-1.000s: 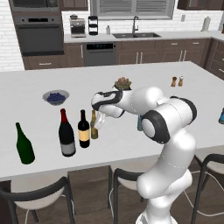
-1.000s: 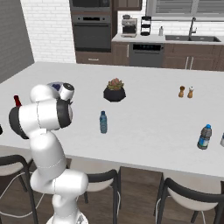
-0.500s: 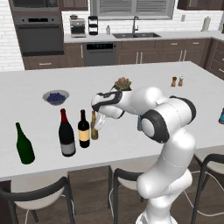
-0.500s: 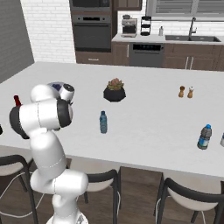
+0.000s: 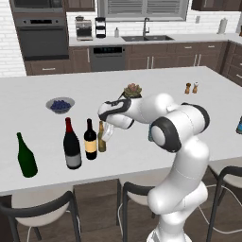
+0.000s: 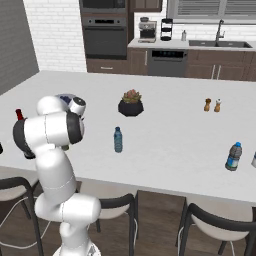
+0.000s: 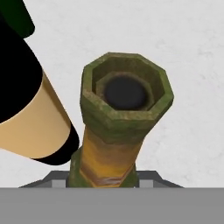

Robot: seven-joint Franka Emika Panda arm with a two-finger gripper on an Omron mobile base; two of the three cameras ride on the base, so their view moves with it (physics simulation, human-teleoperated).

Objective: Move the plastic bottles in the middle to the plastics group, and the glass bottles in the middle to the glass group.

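beside the black wine bottle (image 5: 90, 141), the gripper (image 5: 107, 133) clamps the olive-brown bottle (image 5: 101, 137); release it gently, upright.

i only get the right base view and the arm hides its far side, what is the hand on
Observer: The hand is shut around the body of the olive-brown bottle, which is upright.
Operator: anything close to it
Observer: The black bottle with the tan label stands right beside it. The hand view shows the two nearly touching.
Operator: where's the glass group from there
Observer: The red-topped bottle stands just past the black one. The green bottle is further along the same front edge of the counter.
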